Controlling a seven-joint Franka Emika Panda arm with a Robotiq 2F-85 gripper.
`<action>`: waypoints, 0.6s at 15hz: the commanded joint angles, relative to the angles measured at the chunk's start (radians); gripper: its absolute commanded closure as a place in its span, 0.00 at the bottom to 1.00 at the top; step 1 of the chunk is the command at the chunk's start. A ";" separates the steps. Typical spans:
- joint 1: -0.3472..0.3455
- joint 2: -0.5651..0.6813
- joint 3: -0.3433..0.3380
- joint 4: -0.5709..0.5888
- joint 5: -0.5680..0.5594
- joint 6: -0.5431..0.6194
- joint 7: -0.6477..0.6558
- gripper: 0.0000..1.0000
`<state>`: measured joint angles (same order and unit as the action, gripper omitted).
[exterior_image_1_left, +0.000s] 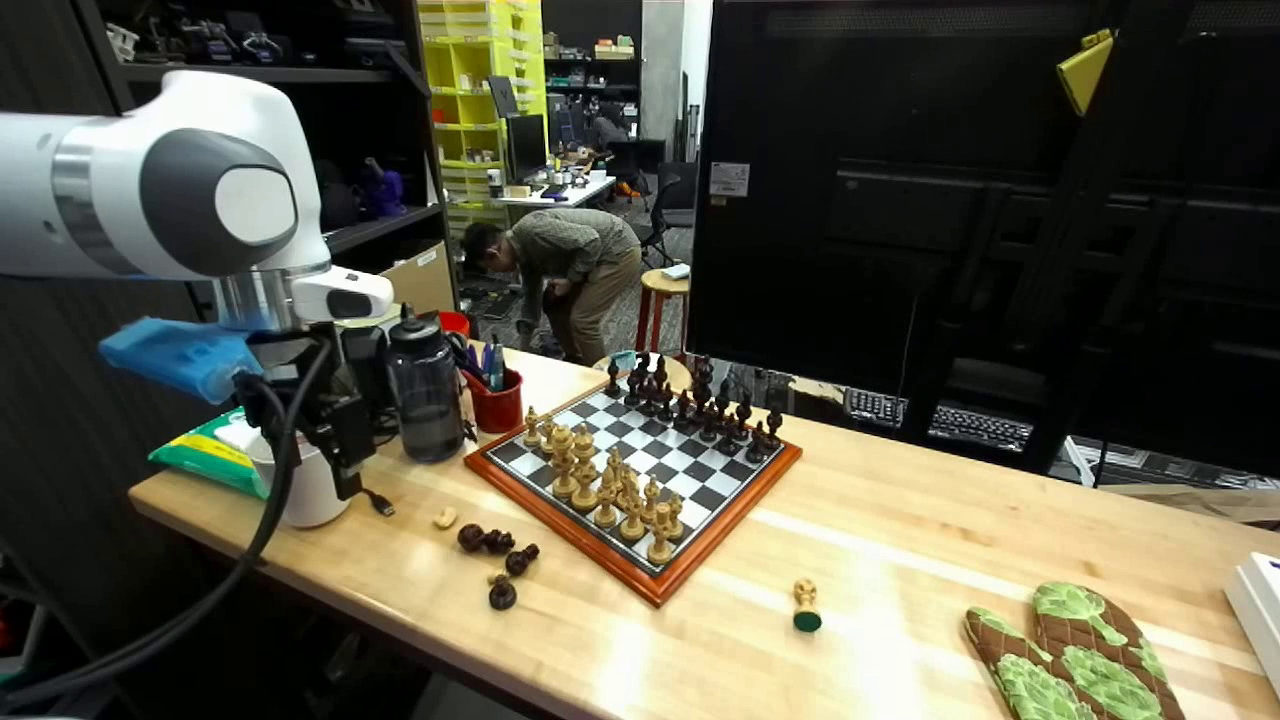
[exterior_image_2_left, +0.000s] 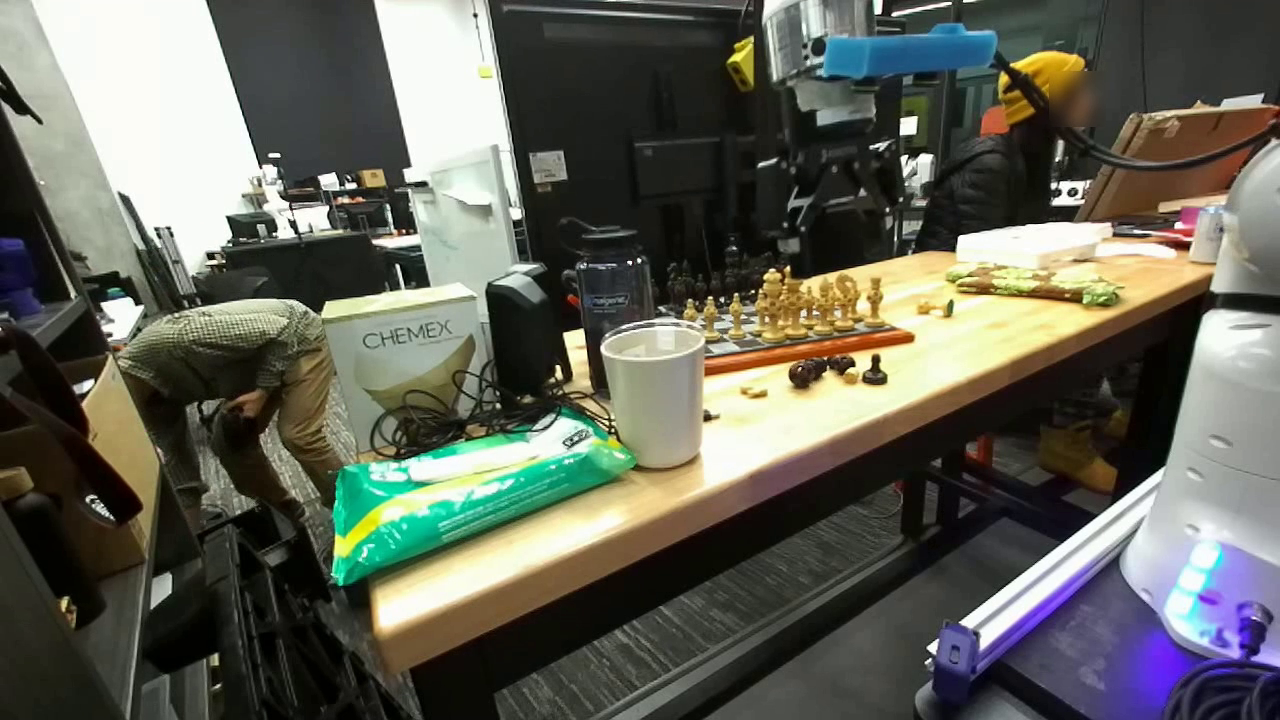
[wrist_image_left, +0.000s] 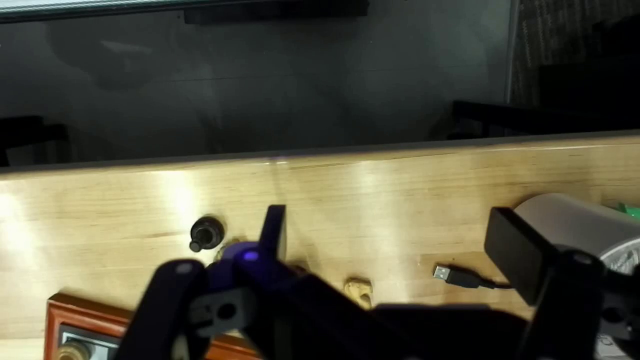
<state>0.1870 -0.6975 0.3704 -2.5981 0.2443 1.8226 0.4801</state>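
My gripper (wrist_image_left: 392, 237) is open and empty above the table. In both exterior views it hangs in the air, here (exterior_image_1_left: 340, 450) and here (exterior_image_2_left: 835, 215). Below it in the wrist view lie a light wooden knight piece (wrist_image_left: 358, 291) and a black USB plug (wrist_image_left: 462, 277). A white mug (wrist_image_left: 565, 217) shows beyond the right finger; it stands at the table's end (exterior_image_2_left: 655, 400). A dark pawn (wrist_image_left: 207, 232) stands left of the left finger. Dark pieces (exterior_image_1_left: 485, 540) lie beside it, mostly hidden by the finger in the wrist view. The chessboard (exterior_image_1_left: 660, 590) carries light and dark pieces.
A light piece (exterior_image_1_left: 806, 605) lies right of the board, near an oven mitt (exterior_image_1_left: 1080, 650). A water bottle (exterior_image_1_left: 425, 390), a red pen cup (exterior_image_1_left: 497, 402), a green wipes packet (exterior_image_2_left: 480, 500), a black speaker (exterior_image_2_left: 525, 330) and a Chemex box (exterior_image_2_left: 405, 350) crowd the table's end.
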 joint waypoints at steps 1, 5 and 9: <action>-0.016 0.005 -0.039 -0.014 -0.021 -0.004 -0.034 0.00; -0.071 -0.004 -0.124 -0.024 -0.112 0.000 -0.126 0.00; -0.132 0.003 -0.266 -0.002 -0.200 0.039 -0.318 0.00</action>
<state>0.0896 -0.6955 0.1871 -2.6182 0.0910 1.8387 0.2843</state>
